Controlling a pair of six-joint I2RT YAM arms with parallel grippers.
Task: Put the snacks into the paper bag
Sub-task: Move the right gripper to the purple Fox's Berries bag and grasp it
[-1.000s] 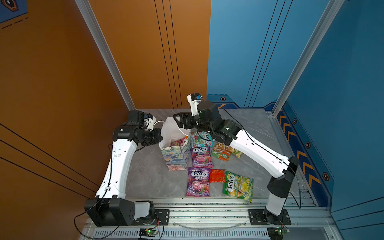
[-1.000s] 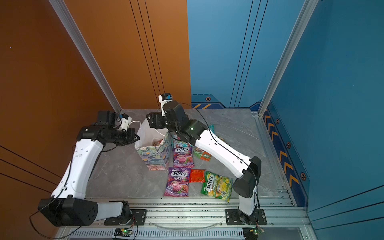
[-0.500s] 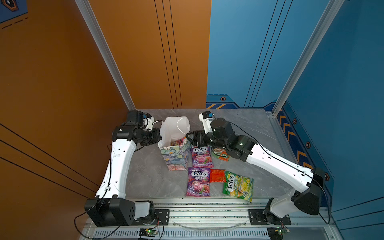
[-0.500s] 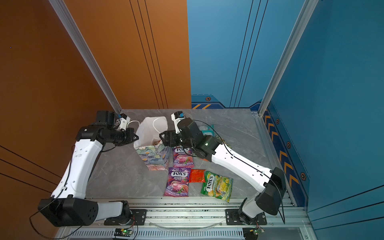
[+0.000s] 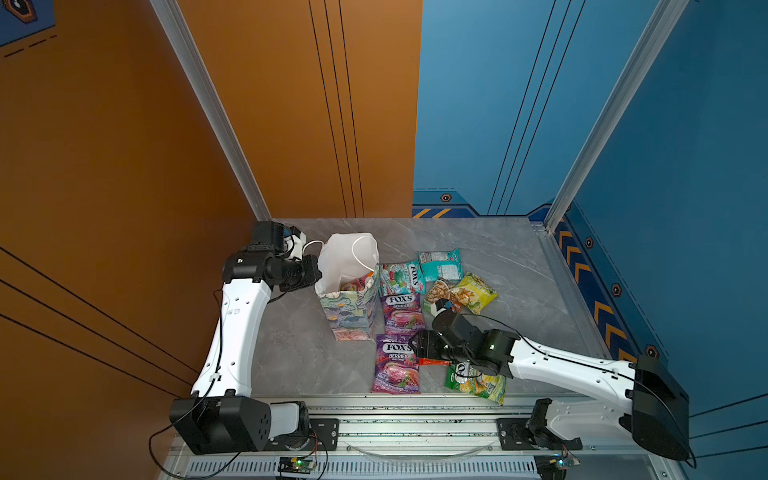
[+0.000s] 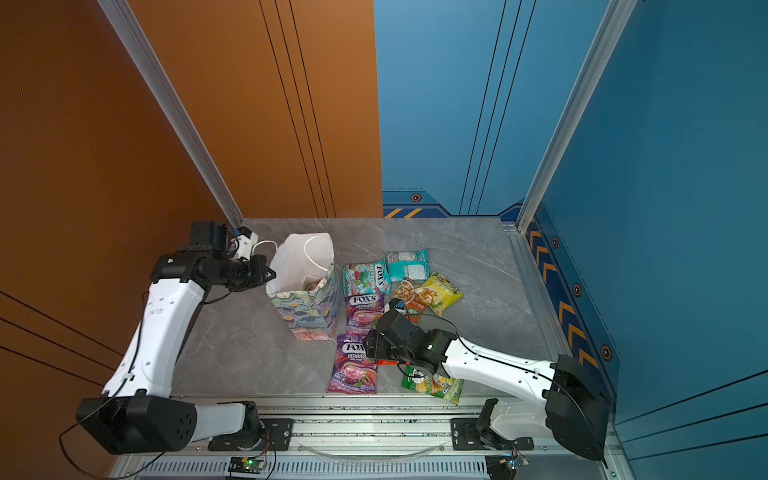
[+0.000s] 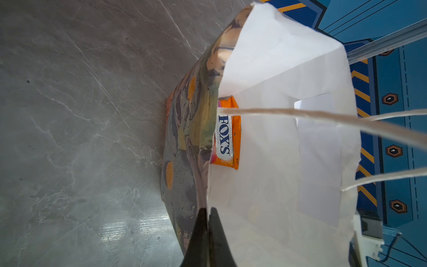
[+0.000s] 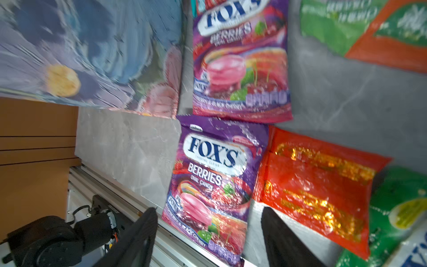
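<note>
Glossy flat purple packet (image 8: 215,185), crinkly red packet (image 8: 318,189), paper bag (image 5: 351,316) — matte, upright

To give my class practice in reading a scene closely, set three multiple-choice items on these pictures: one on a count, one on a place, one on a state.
1. How many purple packets lie on the table?
A one; B four; C two

2. Where is the orange packet relative to the bag?
A inside; B beside; C under

3. What is the left gripper doing?
A standing open; B shut on the bag's rim; C shut on a packet

Answers:
1. C, as both top views show two Berries packets beside the bag.
2. A, as the left wrist view shows it against the white inside.
3. B, as its jaws pinch the paper wall.
</note>
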